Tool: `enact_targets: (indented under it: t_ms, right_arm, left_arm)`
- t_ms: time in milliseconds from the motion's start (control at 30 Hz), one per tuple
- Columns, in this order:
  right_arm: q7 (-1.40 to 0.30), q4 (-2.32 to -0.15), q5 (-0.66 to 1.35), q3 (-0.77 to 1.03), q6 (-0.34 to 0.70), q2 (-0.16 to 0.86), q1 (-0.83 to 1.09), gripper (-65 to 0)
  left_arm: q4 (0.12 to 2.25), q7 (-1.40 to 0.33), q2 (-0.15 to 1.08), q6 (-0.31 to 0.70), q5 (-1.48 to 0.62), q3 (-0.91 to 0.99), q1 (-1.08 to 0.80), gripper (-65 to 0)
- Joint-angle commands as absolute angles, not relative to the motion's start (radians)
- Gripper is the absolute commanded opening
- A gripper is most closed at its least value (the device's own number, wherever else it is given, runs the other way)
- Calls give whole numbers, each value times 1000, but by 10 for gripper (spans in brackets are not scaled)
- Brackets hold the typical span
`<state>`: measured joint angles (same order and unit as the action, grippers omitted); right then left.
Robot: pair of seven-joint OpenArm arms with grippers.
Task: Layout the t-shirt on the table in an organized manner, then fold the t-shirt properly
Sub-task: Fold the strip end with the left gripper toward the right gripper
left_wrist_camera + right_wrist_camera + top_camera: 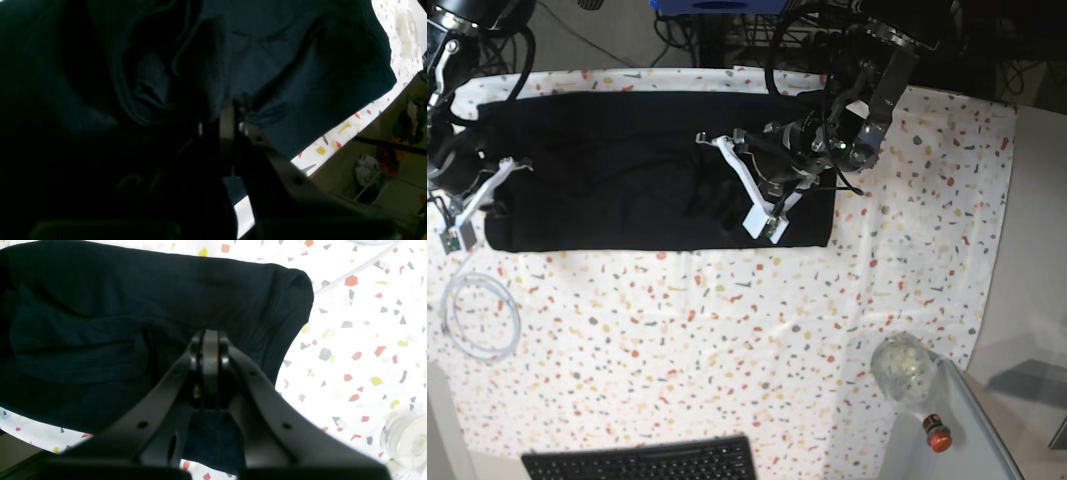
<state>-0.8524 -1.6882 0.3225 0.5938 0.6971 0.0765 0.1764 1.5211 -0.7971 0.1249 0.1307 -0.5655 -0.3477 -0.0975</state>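
Shirt: I see the plain black soft-fabric t-shirt (627, 170) spread as a long band across the far part of the white, terrazzo-flecked cloth counter (757, 330), its near hem roughly straight.
Left hand: my left hand (232, 116) sits over the shirt's middle, jaws pressed together with bunched black fabric pinched between the tips; folds radiate from that spot in the left wrist view.
Right hand: my right hand (210, 340) is closed, tips meeting, just above the shirt near its end; whether cloth is caught between the pads I cannot tell.
Cable: a coiled white cable (479, 318) lies on the counter, nearer me than the shirt's end by the right arm.
Keyboard: a black keyboard (642, 462) lies at the counter's near edge, well apart from the shirt.
Jar: a clear glass jar (902, 368) stands well apart from the shirt, toward the near corner.
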Motion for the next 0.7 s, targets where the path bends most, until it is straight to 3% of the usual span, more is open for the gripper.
enact_targets:
  t_ms: [0,667]
  right_arm:
    - [-832,-1702,338,598,698,88,168,-650]
    - [-832,-1702,338,598,698,84,170,-650]
  left_arm:
    - [1541,-780,120,139,-581,-346,-84,-650]
    - [1532,-782,82,139,-578,-349,-64,-650]
